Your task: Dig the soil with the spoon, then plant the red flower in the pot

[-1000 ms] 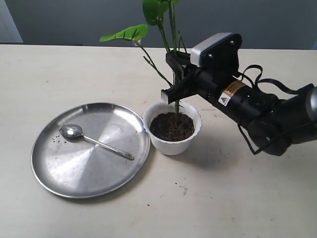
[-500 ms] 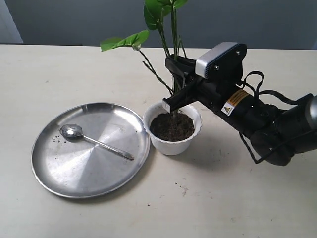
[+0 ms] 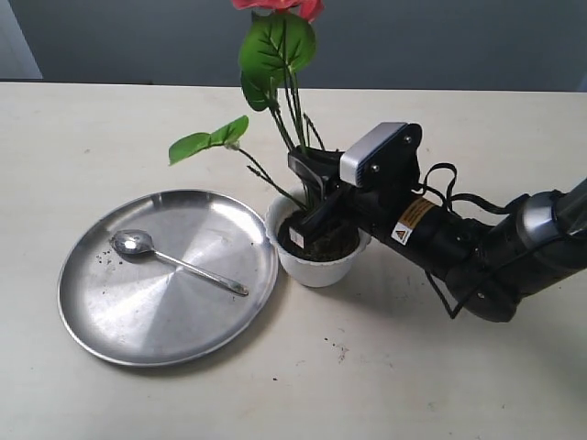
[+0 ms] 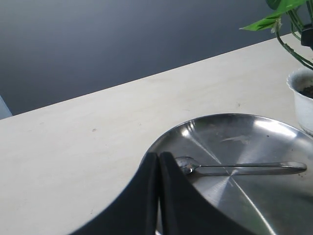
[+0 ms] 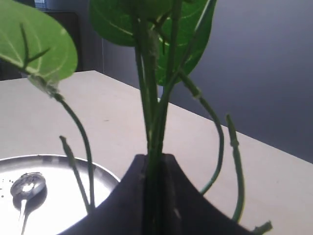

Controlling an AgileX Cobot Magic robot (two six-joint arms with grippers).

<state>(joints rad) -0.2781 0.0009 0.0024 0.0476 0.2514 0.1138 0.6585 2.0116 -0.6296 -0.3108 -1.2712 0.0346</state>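
The red flower (image 3: 275, 55) stands upright with its stem bundle (image 5: 155, 122) down in the white scalloped pot (image 3: 316, 264), which holds dark soil (image 3: 330, 245). My right gripper (image 3: 307, 213) is shut on the stems just above the soil, its fingers low over the pot's mouth. Red blooms show only at the exterior view's top edge. The silver spoon (image 3: 174, 259) lies on the steel plate (image 3: 138, 321), bowl to the left. My left gripper (image 4: 159, 159) is shut and empty, held back from the plate, outside the exterior view.
The pot (image 4: 304, 103) sits right beside the plate's rim. Soil crumbs (image 3: 339, 348) dot the table in front of the pot and on the plate. The right arm (image 3: 477, 247) stretches in from the right. The table's far edge meets a dark wall.
My right gripper has come down and slightly left with the flower, sinking the stems into the pot's soil; the blooms have dropped into view. Spoon and plate have not moved.
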